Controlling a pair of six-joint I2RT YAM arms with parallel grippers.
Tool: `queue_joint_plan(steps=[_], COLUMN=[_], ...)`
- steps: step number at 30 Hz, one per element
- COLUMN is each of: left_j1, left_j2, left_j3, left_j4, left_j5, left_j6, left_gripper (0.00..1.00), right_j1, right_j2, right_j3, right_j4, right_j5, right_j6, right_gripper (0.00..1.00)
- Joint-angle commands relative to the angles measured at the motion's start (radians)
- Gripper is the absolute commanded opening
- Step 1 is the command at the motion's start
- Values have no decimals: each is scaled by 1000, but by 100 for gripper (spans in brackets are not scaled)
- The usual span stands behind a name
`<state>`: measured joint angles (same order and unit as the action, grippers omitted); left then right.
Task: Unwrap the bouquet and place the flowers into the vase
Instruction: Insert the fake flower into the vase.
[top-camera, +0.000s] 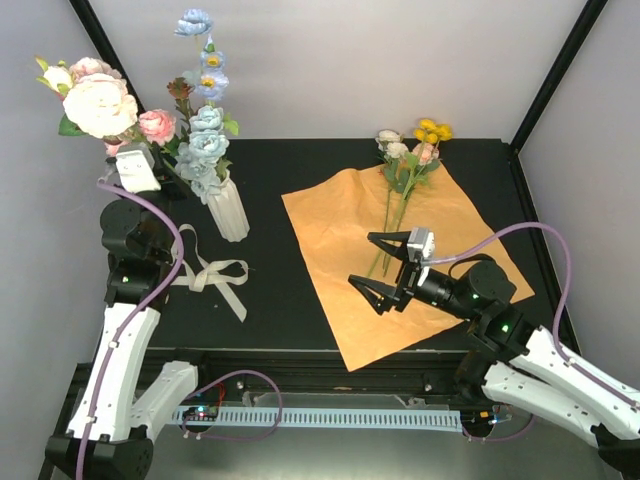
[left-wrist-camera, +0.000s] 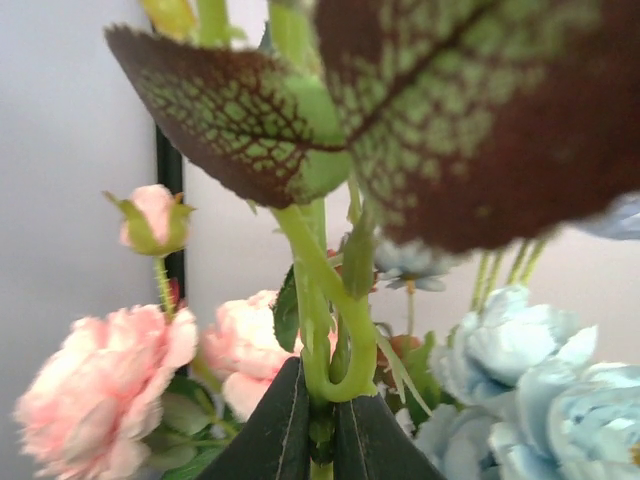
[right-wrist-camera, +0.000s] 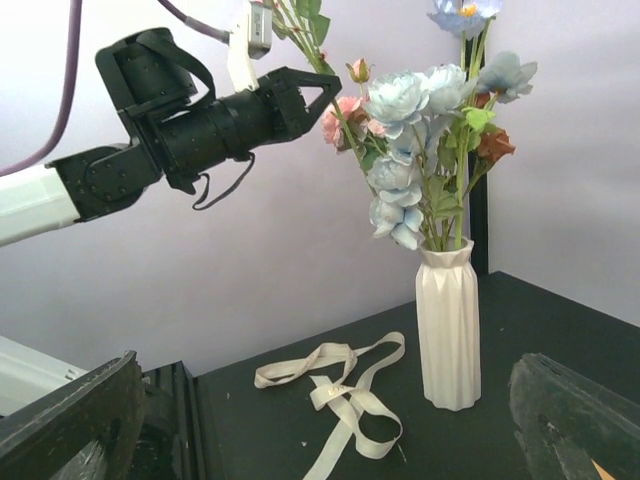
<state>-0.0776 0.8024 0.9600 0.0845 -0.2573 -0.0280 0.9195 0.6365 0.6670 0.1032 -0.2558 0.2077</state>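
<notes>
To the left of and above the vase (top-camera: 228, 210), a pink and cream spray (top-camera: 100, 105) is held aloft by its green stem, on which the left gripper (right-wrist-camera: 318, 92) is clamped tight. For the step in hand, judged to be the insertion of this spray, the stem's lower end is already inside the vase's flared rim and should be settled there and let go, so that the vase is not tipped. The neck is crowded by the blue flowers (top-camera: 207, 140) standing in it, and these could be snagged or pushed out. In front of the vase, slightly to its left, a cream ribbon (top-camera: 210, 272) is lying loose. To the right of the vase the orange paper (top-camera: 330, 230) is spread flat, with loose stems (top-camera: 405, 160) laid on its far part. Over the paper the right gripper (top-camera: 365, 262) hovers, jaws wide apart and nothing between them.
</notes>
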Motion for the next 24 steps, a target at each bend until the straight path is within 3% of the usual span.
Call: queue_joint_plan(steps=[1, 12, 24], left_j1=[11, 15, 35], left_j2=[18, 82, 150], left_j3=[0, -76, -79], left_j4=[115, 285, 228], left_j5=[136, 221, 202], left_j6=[-75, -83, -45], left_gripper=[2, 2, 2], right_j1=[2, 2, 2], right_j2=[-35, -28, -12], right_j3=[29, 51, 73], right_j4=[-5, -32, -44], right_j5=[20, 17, 3], right_j6=[-6, -39, -28], right_gripper=[100, 100, 100])
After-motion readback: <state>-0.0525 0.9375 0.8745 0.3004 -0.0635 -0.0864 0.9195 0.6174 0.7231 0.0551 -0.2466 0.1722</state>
